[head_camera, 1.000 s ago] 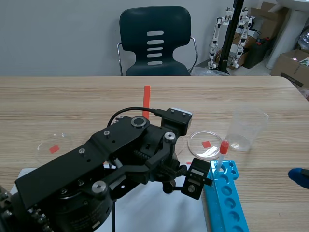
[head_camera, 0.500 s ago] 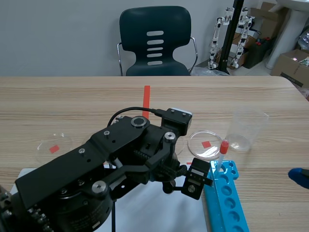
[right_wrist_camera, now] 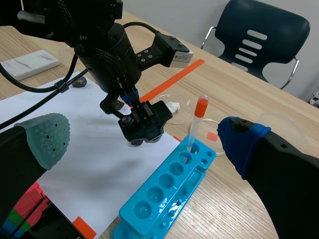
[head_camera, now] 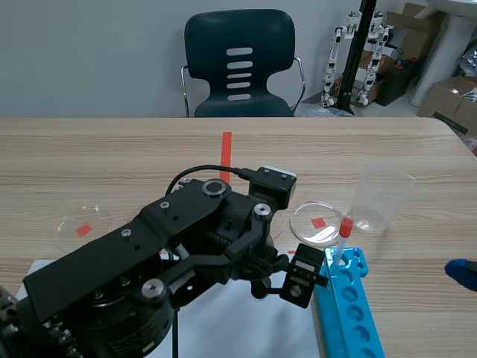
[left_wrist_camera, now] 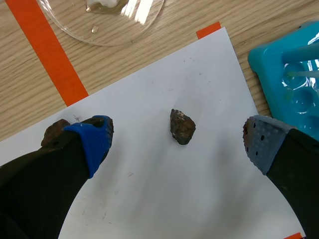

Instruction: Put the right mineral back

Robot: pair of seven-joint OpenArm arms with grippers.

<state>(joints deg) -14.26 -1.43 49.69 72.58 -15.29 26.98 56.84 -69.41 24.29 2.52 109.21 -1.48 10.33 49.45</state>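
Note:
A small dark brown mineral (left_wrist_camera: pixel 182 126) lies on the white paper (left_wrist_camera: pixel 149 199), between the fingers of my left gripper (left_wrist_camera: pixel 179 138), which is open and hangs above it. A second brownish mineral (left_wrist_camera: pixel 54 133) peeks out behind the blue-padded finger. In the scene view the left arm (head_camera: pixel 186 253) reaches over the paper and hides both stones. A grey mineral (right_wrist_camera: pixel 79 82) shows at the paper's far edge in the right wrist view. My right gripper (right_wrist_camera: pixel 144 137) is open and holds nothing; only its blue tip (head_camera: pixel 463 274) shows at the table's right edge.
A blue tube rack (head_camera: pixel 350 306) with a red-capped tube (head_camera: pixel 344 233) stands right of the paper. Behind it are a petri dish (head_camera: pixel 319 222) and a clear beaker (head_camera: pixel 380 198). Another dish (head_camera: pixel 82 224) lies at the left. A white slab (right_wrist_camera: pixel 31 63) sits beyond the paper.

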